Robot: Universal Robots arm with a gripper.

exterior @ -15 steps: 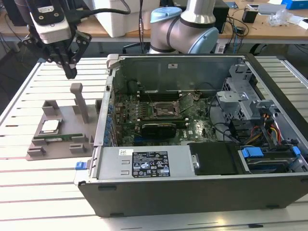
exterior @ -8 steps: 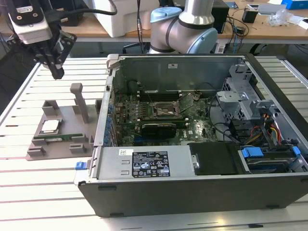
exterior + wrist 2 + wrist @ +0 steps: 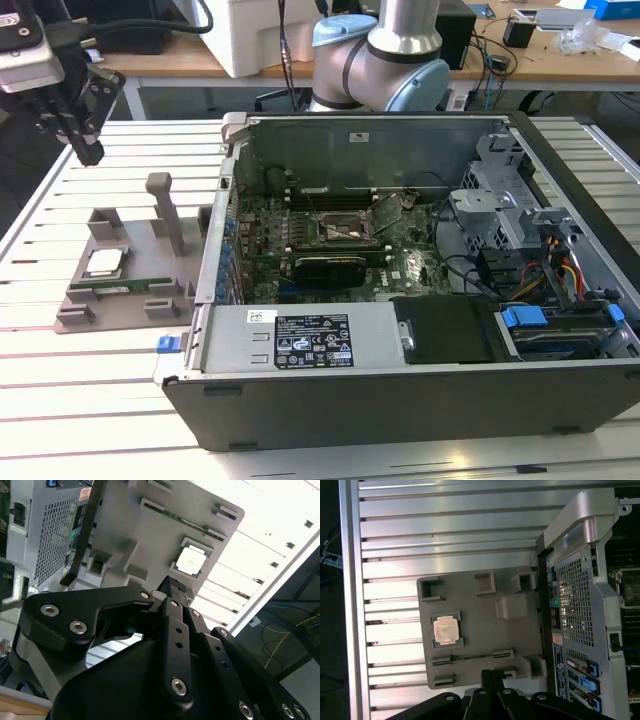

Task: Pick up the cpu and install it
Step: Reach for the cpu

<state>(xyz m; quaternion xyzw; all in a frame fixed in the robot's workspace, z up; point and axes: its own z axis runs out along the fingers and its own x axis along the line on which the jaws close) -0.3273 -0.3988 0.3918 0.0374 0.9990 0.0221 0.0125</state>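
The cpu [image 3: 104, 263] is a small square chip with a shiny silver top. It lies flat in a recess of the grey holder [image 3: 140, 300] on the slatted table, at the exterior view's left. Both wrist views show the cpu [image 3: 191, 560] [image 3: 445, 630] in that recess. My gripper [image 3: 86, 148] hangs high above the table, off to the far-left side of the holder and well clear of the chip. Its black fingers [image 3: 172, 586] are shut together with nothing between them. The motherboard's open socket [image 3: 345, 231] sits inside the computer case [image 3: 420, 390].
A green memory stick [image 3: 130, 287] lies in a slot of the holder beside the cpu, and a grey post [image 3: 165, 210] stands up from the holder. The open case's metal wall [image 3: 222, 200] rises right of the holder. The arm's base [image 3: 385, 60] stands behind the case.
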